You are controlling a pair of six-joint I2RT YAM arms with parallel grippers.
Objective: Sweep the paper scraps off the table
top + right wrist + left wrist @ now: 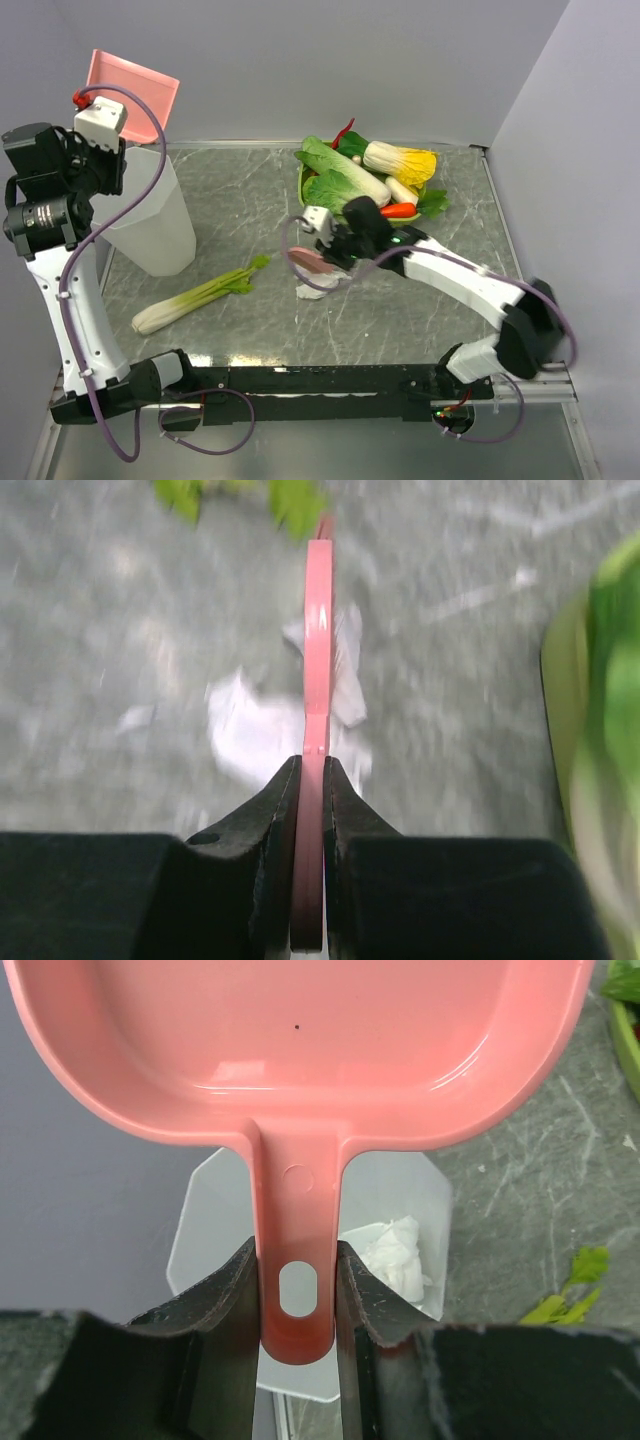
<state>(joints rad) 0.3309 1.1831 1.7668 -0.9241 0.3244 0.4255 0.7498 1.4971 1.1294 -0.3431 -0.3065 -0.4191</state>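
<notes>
Nearest to me runs the front rail, with both arm bases bolted to it. Beyond it the grey-green desk carries a tall white bin at its left end. The left gripper is clamped on the handle of a pink dustpan, held high over that bin, where one wad lies. A bunch of celery lies towards the front. The right gripper pinches a thin pink scraper edge-on over the paper scraps mid-desk, near the vegetables. The scraps look feather-light, soft and easily scattered, so I'd say they are better pushed from behind than pinched.
</notes>
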